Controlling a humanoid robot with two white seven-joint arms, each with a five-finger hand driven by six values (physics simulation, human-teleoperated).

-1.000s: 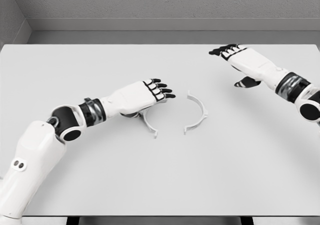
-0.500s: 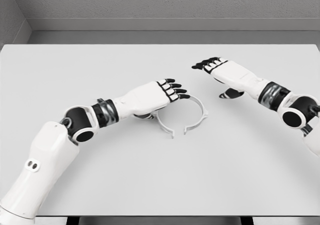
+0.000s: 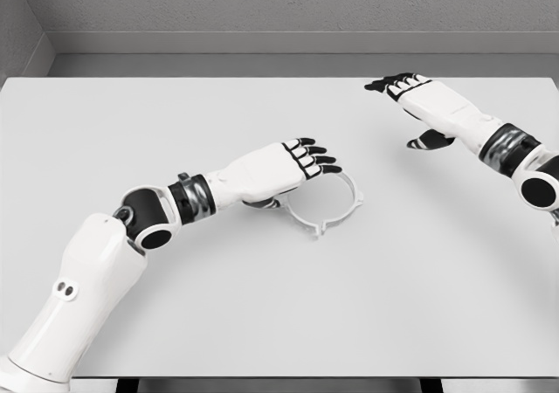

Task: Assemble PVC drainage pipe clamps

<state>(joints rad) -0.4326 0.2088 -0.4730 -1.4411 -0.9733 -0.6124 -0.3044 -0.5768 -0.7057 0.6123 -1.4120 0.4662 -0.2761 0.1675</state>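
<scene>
1. The two pipe clamp halves [image 3: 327, 203] lie joined as a ring near the desk [image 3: 262, 306] centre.
2. The left hand [image 3: 278, 168], fingers flat and relaxed, covers the ring's left side.
3. The right hand [image 3: 417, 96], fingers spread, hovers near the desk's far right corner.

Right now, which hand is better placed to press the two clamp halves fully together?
Left. The left hand rests on the clamp ring, while the right hand hovers open, well apart.
</scene>
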